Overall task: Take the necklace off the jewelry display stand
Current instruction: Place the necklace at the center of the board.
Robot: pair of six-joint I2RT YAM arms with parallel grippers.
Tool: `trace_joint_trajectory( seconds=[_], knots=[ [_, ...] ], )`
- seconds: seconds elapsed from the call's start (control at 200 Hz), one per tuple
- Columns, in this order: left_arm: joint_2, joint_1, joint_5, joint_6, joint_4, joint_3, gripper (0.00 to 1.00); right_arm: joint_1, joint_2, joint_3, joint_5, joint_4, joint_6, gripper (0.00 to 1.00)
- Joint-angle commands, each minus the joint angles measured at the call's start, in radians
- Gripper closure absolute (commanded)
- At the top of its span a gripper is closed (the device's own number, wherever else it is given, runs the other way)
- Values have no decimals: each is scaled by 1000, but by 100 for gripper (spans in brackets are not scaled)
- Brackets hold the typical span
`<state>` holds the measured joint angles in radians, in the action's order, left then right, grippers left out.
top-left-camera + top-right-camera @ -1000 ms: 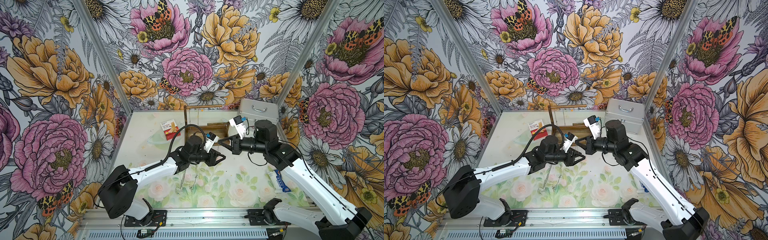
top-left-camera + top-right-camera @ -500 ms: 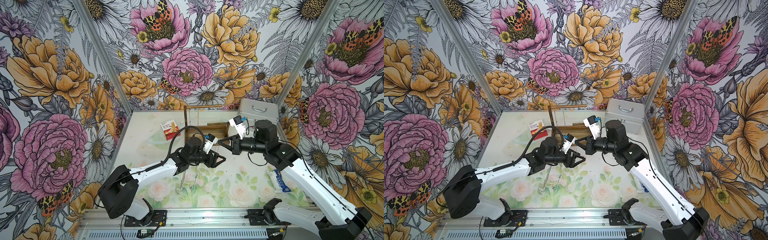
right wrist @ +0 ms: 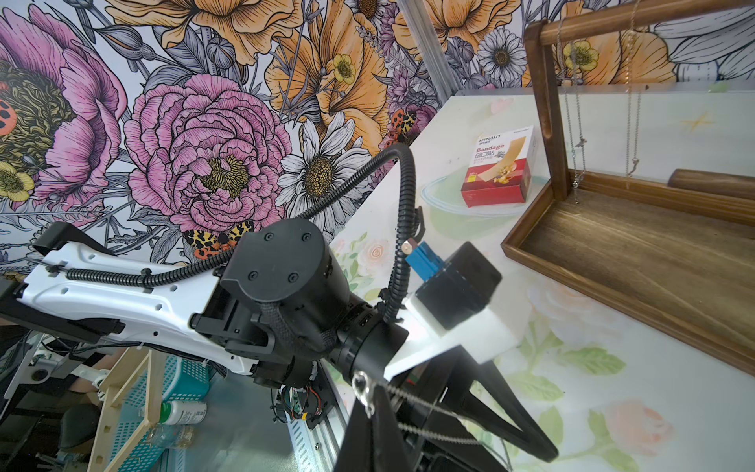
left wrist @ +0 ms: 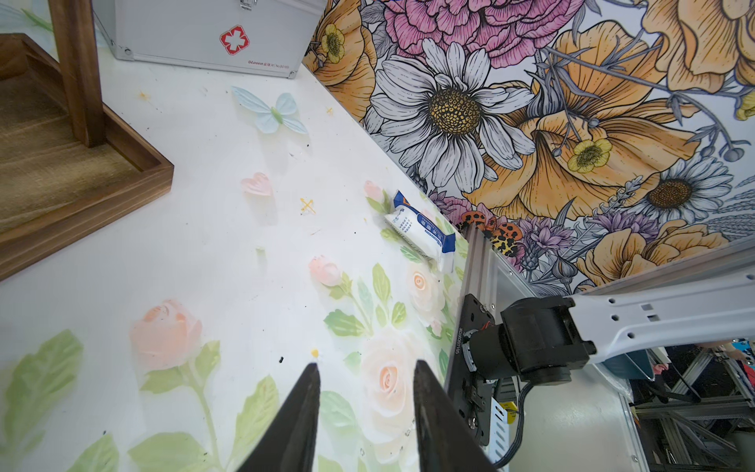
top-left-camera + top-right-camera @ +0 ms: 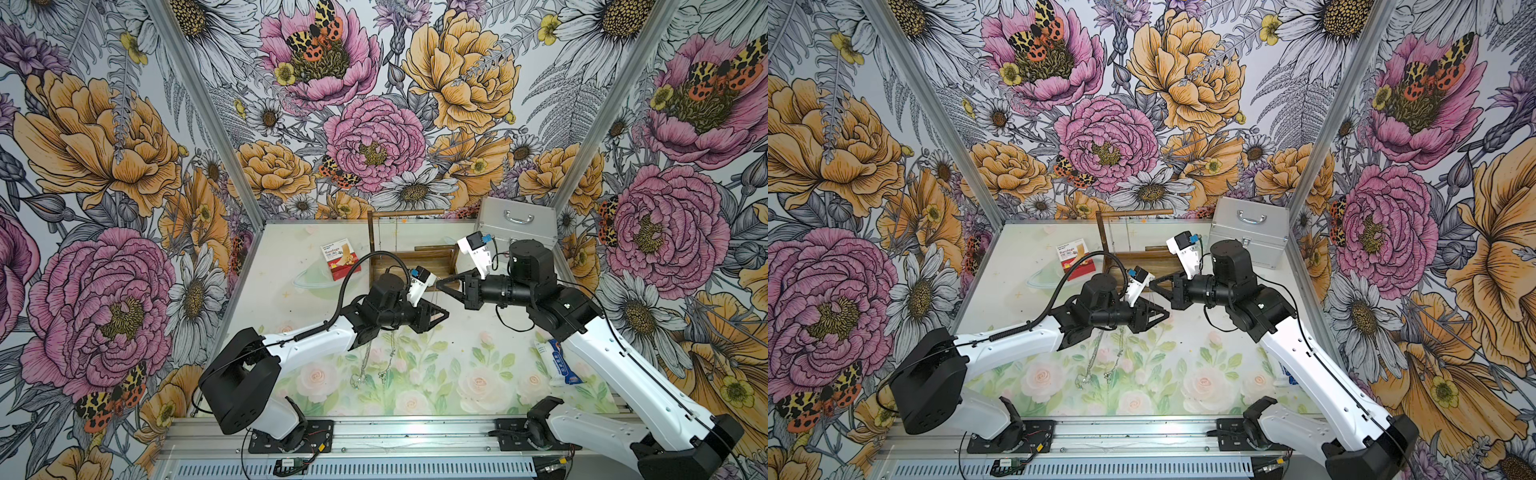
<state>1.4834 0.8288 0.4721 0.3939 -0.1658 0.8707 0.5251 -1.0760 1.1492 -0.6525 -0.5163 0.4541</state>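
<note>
Narrowed since a moment ago yet not closed, the left pincer (image 4: 366, 363) shows nothing between its tips, while the right pincer (image 5: 439, 284), clamped tight, holds the silver necklace (image 3: 362, 387) near its clasp, off the rod (image 3: 592, 18) of the wooden stand (image 3: 552, 122). Removal looks done for this chain, so the next move calls for a gentle lowering to the table (image 5: 457, 374) beside two loose chains (image 5: 358, 380). Whether the held chain touches the left fingers (image 4: 294, 425) is hard to tell; its far end is cut off, and two thin chains (image 3: 573, 102) hanging on the rod barely show from above.
</note>
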Motion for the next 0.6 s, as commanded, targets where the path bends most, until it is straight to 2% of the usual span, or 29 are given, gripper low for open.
trace_joint_trajectory(
  seconds=[0.0,0.595],
  knots=[
    [8,-7,-13,1,-28,-18,64,4,7,25,-15,-2,-12,100],
    [38,-2,-27,16,-53,-41,67,4,7,18,-7,-2,-12,100]
  ],
)
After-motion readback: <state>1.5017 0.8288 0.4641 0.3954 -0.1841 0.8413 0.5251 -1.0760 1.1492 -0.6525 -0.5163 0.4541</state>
